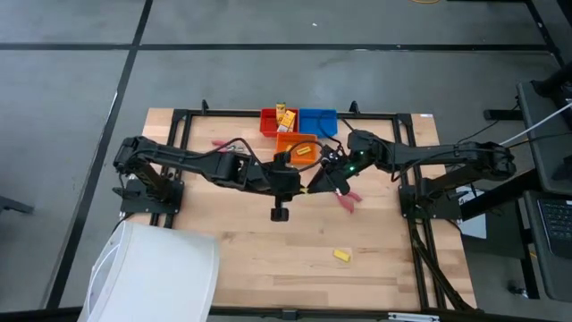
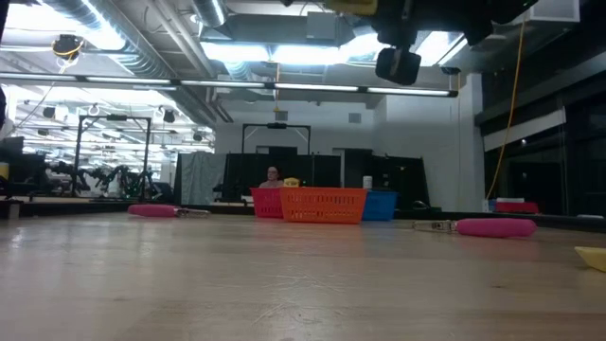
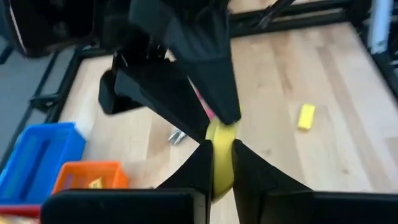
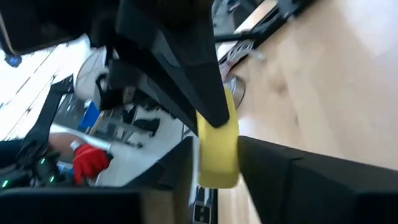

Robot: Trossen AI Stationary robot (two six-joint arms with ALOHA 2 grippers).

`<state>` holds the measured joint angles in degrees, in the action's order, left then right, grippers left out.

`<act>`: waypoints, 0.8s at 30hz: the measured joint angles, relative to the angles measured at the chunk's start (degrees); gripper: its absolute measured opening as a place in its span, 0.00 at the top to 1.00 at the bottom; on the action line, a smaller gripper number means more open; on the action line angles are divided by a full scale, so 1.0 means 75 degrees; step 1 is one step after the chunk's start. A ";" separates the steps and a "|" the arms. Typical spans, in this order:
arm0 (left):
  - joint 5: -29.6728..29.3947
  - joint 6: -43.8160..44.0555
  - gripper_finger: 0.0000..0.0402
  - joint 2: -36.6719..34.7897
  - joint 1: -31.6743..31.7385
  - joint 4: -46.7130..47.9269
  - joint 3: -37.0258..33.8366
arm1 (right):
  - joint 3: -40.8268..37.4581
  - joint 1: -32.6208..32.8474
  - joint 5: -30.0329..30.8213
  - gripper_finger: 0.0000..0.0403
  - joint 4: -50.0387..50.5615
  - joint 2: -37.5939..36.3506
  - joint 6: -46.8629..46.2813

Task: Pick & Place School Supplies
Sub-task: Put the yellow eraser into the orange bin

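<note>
Above the table's middle my two grippers meet over a small yellow block (image 3: 219,155), which hangs clear of the wood. My left gripper (image 1: 299,182) is shut on it, and my right gripper (image 1: 323,174) has it between its fingers from the other side. In the right wrist view the block (image 4: 217,149) stands between that arm's own fingers. Another yellow block (image 1: 342,256) lies flat on the table toward the near edge. Pink-handled scissors (image 1: 347,201) lie to the right of the grippers, and a second pink-handled pair (image 1: 221,143) lies at the far left. My left gripper pinches the block's lower part (image 3: 217,177) between its two fingers, slanting down from the table's left. The block is lifted clear of the table. My right gripper has the block's other part (image 4: 219,168) between its two fingers, coming nearly level from the table's right. One fingertip (image 3: 227,115) lies against the block's top.
A red bin (image 1: 271,122) with yellow packets, a blue bin (image 1: 318,121) and an orange bin (image 1: 299,148) stand together at the far middle. A white cover (image 1: 152,273) sits at the near left corner. Bare wood lies along the near side.
</note>
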<state>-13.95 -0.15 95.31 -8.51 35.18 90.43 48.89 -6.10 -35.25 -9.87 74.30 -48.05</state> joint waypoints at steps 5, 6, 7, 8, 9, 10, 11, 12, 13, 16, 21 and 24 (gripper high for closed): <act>-0.0299 -0.0084 0.93 -0.0001 0.0200 0.0340 -0.0006 | 0.0107 0.0019 0.0611 0.50 0.0006 0.0000 -0.0066; -0.0342 -0.0015 0.93 0.0037 0.0283 0.0419 -0.0006 | 0.0110 0.0016 0.0725 0.47 0.0006 -0.0007 -0.0110; -0.0419 0.0051 0.93 0.0081 0.0383 0.0489 -0.0006 | 0.0110 0.0010 0.0854 0.45 0.0042 -0.0020 -0.0114; -0.0495 0.0150 0.93 0.0126 0.0487 0.0574 -0.0006 | 0.0110 0.0005 0.1004 0.43 0.0109 -0.0036 -0.0115; -0.0664 0.0255 0.93 0.0185 0.0617 0.0767 -0.0009 | 0.0130 0.0006 0.0931 0.42 0.0056 -0.0059 -0.0140; -0.0842 0.0351 0.93 0.0281 0.0792 0.1041 -0.0072 | 0.0189 0.0032 0.0899 0.41 0.0004 -0.0133 -0.0139; -0.0877 0.0432 0.93 0.0421 0.0987 0.1052 -0.0105 | 0.0219 0.0085 0.0855 0.41 0.0001 -0.0223 -0.0136; -0.0947 0.0527 0.93 0.0549 0.1184 0.0915 -0.0114 | 0.0221 0.0140 0.0821 0.40 0.0099 -0.0288 -0.0139; -0.0968 0.0586 0.93 0.0604 0.1365 0.0860 -0.0144 | 0.0202 0.0207 0.0852 0.40 0.0278 -0.0317 -0.0142; -0.0606 0.0750 0.93 0.0746 0.1847 0.0610 -0.0414 | 0.0165 0.0382 0.1364 0.42 0.1018 -0.0590 -0.0111; 0.0442 0.1056 0.93 0.0929 0.2618 -0.1111 -0.1213 | 0.0167 0.0769 0.2185 0.46 0.2392 -0.1213 0.0100; 0.0495 0.1140 0.93 0.0931 0.2971 -0.1523 -0.1700 | 0.0171 0.0954 0.2770 0.48 0.2655 -0.1652 0.0087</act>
<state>-10.24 8.40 102.29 13.77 23.76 77.69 50.17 1.06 -14.48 10.04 61.92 -47.40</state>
